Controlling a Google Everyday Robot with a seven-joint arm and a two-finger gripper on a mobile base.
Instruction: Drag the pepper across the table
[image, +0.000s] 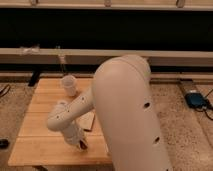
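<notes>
The table (40, 125) is a low top of light wooden planks at the left. My white arm reaches over it from the right. My gripper (80, 144) is down at the tabletop near the front edge. A small dark-red shape (83, 146) at the gripper's tip looks like the pepper, mostly hidden by the gripper. I cannot tell whether the gripper holds it or only touches it.
A white cup (69, 85) stands at the back of the table. A flat brown piece (88, 120) lies mid-table beside my arm. A blue object (196, 99) lies on the floor at the right. A dark wall with a ledge runs behind.
</notes>
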